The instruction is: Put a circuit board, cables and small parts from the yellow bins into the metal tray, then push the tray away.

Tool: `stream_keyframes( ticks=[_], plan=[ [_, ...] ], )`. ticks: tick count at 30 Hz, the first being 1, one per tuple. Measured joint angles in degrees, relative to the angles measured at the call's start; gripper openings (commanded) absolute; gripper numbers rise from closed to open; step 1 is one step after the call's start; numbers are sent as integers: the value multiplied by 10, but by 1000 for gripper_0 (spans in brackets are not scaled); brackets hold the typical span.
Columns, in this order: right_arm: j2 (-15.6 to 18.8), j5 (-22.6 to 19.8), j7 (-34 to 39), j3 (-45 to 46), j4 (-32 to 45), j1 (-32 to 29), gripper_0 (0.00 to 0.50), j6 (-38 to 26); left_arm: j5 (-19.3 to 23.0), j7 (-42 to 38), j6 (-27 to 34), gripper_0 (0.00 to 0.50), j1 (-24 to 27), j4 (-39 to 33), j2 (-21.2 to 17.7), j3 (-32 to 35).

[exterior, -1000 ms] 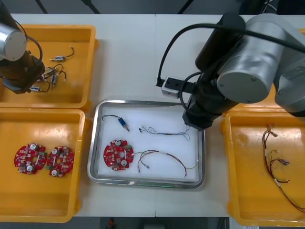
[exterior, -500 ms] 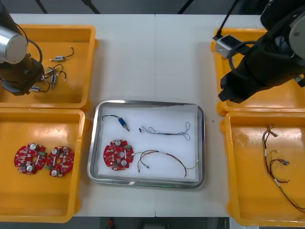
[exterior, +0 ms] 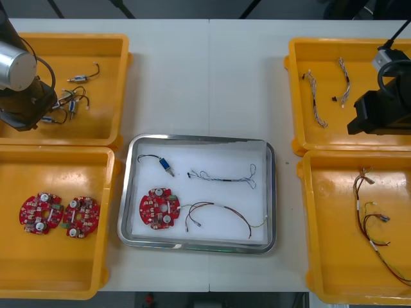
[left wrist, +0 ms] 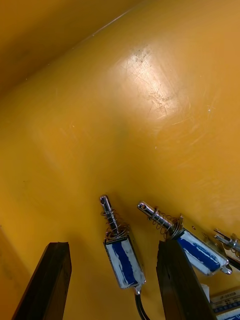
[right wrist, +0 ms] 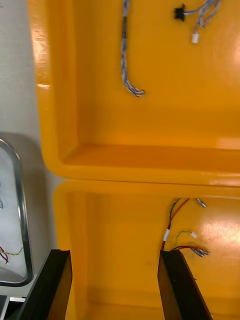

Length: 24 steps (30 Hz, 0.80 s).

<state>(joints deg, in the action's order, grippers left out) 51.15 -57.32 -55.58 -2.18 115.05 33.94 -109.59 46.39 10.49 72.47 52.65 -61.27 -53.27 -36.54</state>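
Left wrist view: left gripper [left wrist: 112, 246] wide over bin [left wrist: 150, 100] far-left of tray [exterior: 272, 192]; small part [left wrist: 123, 261] lies between fingers [left wrist: 55, 280], ungripped. Right gripper [right wrist: 115, 252] wide, empty, over bins [right wrist: 150, 125] right of tray. Board [exterior: 159, 207], cables [exterior: 221, 175] inside tray.

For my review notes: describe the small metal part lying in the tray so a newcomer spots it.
Start at the metal tray mid-table, between the yellow bins. Near its far left corner, beyond the red circuit board and left of the twisted blue and white cable, lies the small metal part. Alone in the tray, it has a stubby blue body trailing a thin black lead.
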Motion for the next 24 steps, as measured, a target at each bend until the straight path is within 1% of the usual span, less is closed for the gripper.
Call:
stream_keyframes(
  ticks=[5,12,24],
  plan=[
    [12,2,0,38,0,-39,500,0,0,13,0,500,0,3,0,-1],
    [13,1,0,106,-11,-90,500,0,0,21,-7,500,0,4,0,-21],
    [15,2,0,117,-47,-101,500,1,1,21,-8,500,0,8,1,-23]
  ],
)
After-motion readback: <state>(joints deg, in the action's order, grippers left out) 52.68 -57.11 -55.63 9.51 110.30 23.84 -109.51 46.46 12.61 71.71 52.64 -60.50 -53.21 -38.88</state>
